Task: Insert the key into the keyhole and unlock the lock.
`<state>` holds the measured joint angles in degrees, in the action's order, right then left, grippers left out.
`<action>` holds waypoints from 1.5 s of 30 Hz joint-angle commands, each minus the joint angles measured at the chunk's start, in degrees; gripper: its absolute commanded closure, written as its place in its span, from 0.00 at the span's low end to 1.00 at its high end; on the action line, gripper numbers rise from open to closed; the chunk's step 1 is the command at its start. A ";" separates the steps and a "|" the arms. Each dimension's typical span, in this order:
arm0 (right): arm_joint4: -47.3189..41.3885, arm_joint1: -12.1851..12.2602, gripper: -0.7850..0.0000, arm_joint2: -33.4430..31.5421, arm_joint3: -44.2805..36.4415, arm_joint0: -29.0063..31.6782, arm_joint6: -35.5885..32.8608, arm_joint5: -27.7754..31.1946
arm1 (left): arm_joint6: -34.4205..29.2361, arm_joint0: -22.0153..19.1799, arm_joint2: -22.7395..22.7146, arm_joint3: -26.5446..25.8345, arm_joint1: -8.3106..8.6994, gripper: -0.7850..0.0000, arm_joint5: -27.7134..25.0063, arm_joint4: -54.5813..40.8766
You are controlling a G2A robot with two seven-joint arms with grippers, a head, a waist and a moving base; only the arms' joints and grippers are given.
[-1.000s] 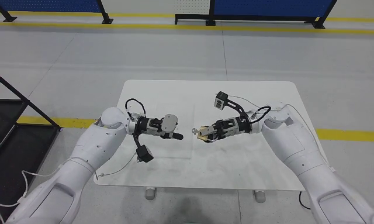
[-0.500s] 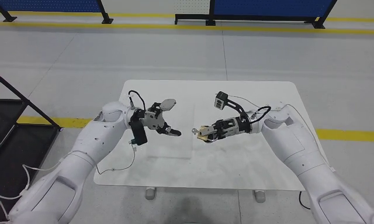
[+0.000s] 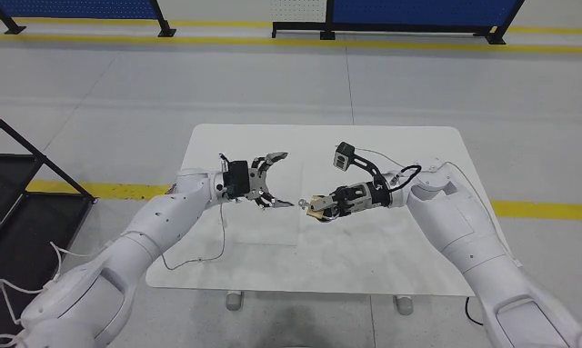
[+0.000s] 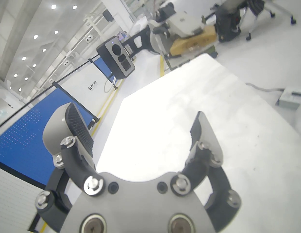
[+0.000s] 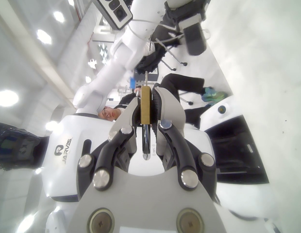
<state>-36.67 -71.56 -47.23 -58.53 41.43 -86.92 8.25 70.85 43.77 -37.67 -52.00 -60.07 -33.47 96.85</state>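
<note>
**Risk: a skewed pinch**

The left hand (image 4: pixel 136 112) hangs released, empty, over the white table (image 4: pixel 165 93). Beyond, the right hand (image 5: pixel 147 95) clenches the flat brass padlock (image 5: pixel 145 107) in the air, thin silver key (image 5: pixel 146 78) apparently in its keyhole. Closing off-centre could knock the key loose; turning could twist the padlock in its grasp.

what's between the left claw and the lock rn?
The key, sticking out of the lock held by the right claw, pointing toward the open left claw. Seen in the top view.
</note>
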 commanded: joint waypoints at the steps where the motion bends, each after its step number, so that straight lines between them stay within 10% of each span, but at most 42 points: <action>1: 0.00 0.00 1.00 0.00 0.00 0.00 0.00 0.00 | 0.22 -0.02 -0.09 0.05 0.00 0.00 0.23 3.07; 9: 0.00 0.00 1.00 0.00 0.00 0.00 0.00 0.00 | -1.81 0.54 -1.11 -0.74 -0.09 0.00 -0.95 -0.38; 23: 0.00 0.00 1.00 0.00 0.00 0.00 0.00 0.00 | -30.49 -4.16 -2.67 2.09 -0.18 0.00 -24.53 -26.45; 32: 0.00 0.00 1.00 0.00 0.00 0.00 0.00 0.00 | -65.19 -10.10 6.75 4.02 -0.11 0.00 -24.53 -68.51; 45: 0.00 0.00 1.00 0.00 0.00 0.00 0.00 0.00 | -118.16 -11.89 7.59 4.71 2.26 0.00 -23.51 -128.46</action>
<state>-36.67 -71.57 -47.23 -58.53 41.43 -86.92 8.25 -41.27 31.80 -30.16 -47.57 -57.77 -57.94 -24.43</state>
